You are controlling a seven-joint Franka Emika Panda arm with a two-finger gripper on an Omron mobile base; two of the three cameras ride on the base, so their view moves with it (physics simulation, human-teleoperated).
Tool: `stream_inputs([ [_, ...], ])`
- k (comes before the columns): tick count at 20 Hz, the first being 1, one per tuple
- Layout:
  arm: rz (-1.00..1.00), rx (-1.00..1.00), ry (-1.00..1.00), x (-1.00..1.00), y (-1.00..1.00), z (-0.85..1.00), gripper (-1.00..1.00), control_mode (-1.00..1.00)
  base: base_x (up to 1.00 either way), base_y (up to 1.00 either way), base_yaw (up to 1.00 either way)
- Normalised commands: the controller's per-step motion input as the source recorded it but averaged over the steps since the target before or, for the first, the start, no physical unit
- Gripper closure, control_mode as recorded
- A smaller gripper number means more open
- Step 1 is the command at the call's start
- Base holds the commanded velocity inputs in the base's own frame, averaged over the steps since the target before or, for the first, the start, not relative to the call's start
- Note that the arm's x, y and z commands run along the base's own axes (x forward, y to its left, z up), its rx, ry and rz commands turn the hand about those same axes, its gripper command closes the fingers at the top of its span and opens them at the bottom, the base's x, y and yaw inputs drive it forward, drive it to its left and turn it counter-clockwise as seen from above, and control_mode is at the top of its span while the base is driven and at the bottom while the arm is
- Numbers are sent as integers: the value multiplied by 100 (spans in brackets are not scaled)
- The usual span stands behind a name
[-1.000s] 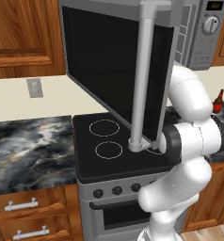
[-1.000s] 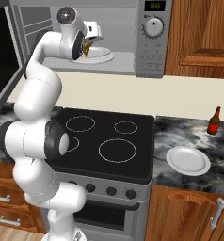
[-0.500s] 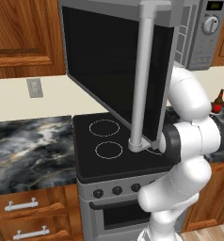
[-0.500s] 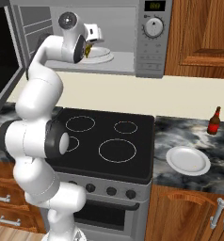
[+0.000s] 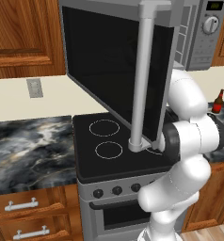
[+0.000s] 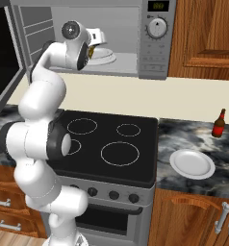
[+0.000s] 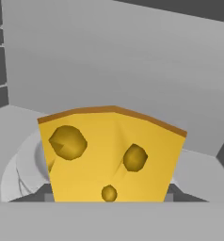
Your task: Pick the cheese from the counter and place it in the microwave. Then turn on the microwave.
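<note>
The cheese (image 7: 111,157), a holed yellow wedge with a brown rind, is held between the gripper (image 6: 91,49) fingers, whose jaws are clamped on its flat sides. It is carried inside the microwave (image 6: 157,53) cavity, above the white turntable dish (image 6: 105,57) at about eight o'clock in the hand view. It is judged light and firm (probably slightly slippery), best gripped across its flat faces. Whether it touches the dish cannot be told.
</note>
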Motion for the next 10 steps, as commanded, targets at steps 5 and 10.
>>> stream_inputs([
  [5, 0, 0, -5, 28, 0, 0, 100, -100, 0, 0, 0],
  [10, 0, 0, -1, 32, 0, 0, 100, -100, 0, 0, 0],
])
